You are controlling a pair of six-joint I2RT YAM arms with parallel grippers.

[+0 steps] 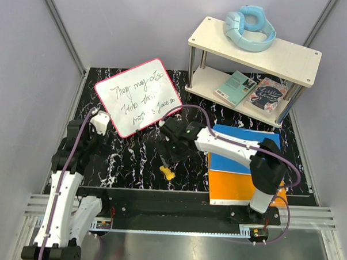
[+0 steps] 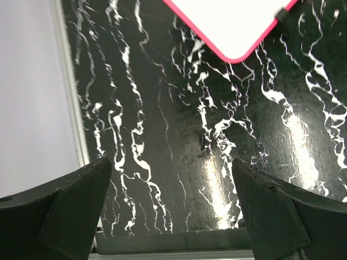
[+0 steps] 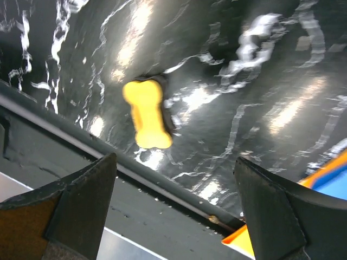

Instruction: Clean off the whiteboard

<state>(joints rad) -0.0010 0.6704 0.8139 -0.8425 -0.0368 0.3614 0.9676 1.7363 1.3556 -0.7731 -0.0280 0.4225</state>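
Flat white pink-rimmed whiteboard lay left of centre on the black marbled counter, handwriting unwiped. Right jaws hung spread over a small yellow bone-shaped block, probably the eraser, lined up to grab it. Left jaws were spread and empty near the board's corner; a blue flat sheet lay rightward, clear of the path.

The whiteboard lies flat and askew, upper left of centre. It is white with a pink-red rim (rounded corners) and bears black handwriting.
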